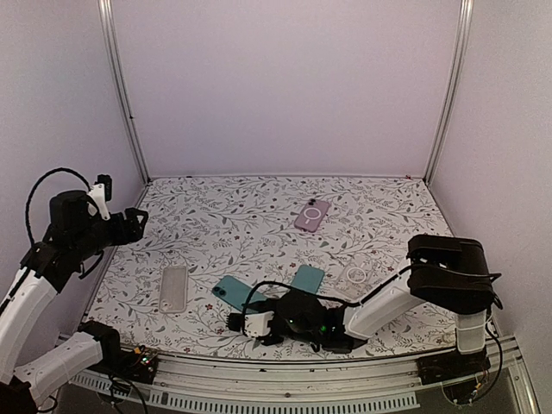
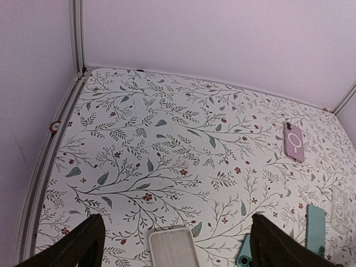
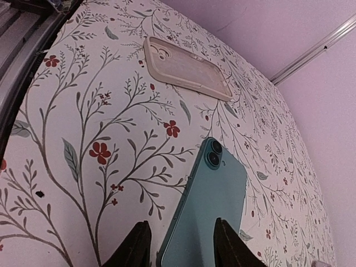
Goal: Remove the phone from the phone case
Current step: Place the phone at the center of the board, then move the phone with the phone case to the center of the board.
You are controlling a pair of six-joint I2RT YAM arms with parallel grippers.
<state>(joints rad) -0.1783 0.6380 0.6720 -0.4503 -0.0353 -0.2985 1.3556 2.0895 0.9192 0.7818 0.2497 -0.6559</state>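
A teal phone (image 1: 235,291) lies flat on the floral table, back up, its twin camera lenses showing in the right wrist view (image 3: 214,194). A teal phone case (image 1: 307,279) lies apart from it, just to its right. My right gripper (image 1: 235,322) is low at the phone's near end, open. In the right wrist view (image 3: 181,245) one finger is over the phone's back and the other is beside its left edge, with a gap. My left gripper (image 1: 134,220) hangs high at the left, open and empty (image 2: 178,247). It looks out across the table.
A pale translucent case (image 1: 173,288) lies left of the phone, also seen in the wrist views (image 2: 173,247) (image 3: 186,69). A pink phone (image 1: 312,215) lies farther back and a clear case (image 1: 354,276) sits right of the teal case. Walls and metal rails enclose the table.
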